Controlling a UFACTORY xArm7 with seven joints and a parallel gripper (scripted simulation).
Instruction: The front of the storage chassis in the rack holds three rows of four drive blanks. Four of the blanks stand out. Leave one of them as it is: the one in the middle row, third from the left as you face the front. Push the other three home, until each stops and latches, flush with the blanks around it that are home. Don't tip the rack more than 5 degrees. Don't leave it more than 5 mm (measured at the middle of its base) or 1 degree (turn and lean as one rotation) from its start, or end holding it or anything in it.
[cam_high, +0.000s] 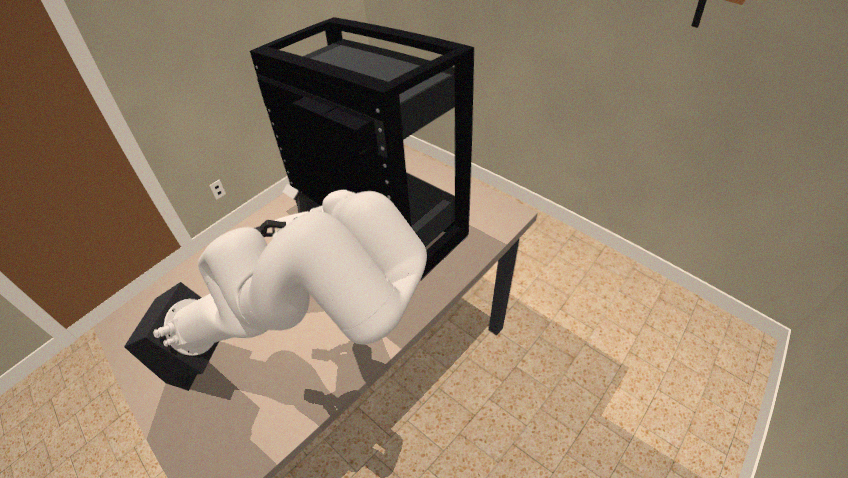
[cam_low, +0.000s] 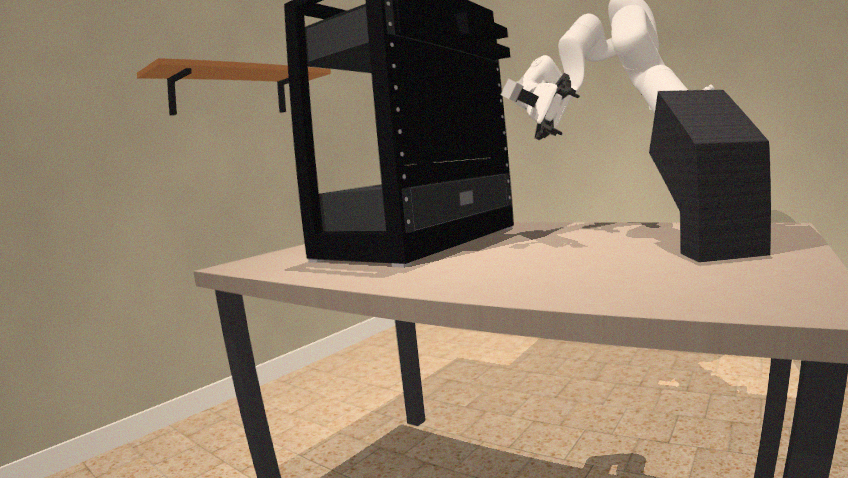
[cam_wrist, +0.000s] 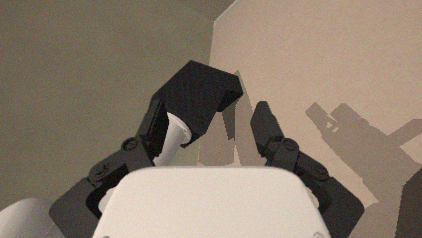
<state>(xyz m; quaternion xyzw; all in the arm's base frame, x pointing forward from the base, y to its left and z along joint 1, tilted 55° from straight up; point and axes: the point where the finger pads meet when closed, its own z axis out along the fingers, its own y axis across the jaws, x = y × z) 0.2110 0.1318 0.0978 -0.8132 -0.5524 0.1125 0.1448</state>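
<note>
Your hand is spread wide with nothing in it, hanging in the air just off the upper front of the rack, not touching. The rack stands upright on the counter. Its front is too dark to pick out the blanks. In the wrist view you're looking back at the arm's black base and the counter.
</note>
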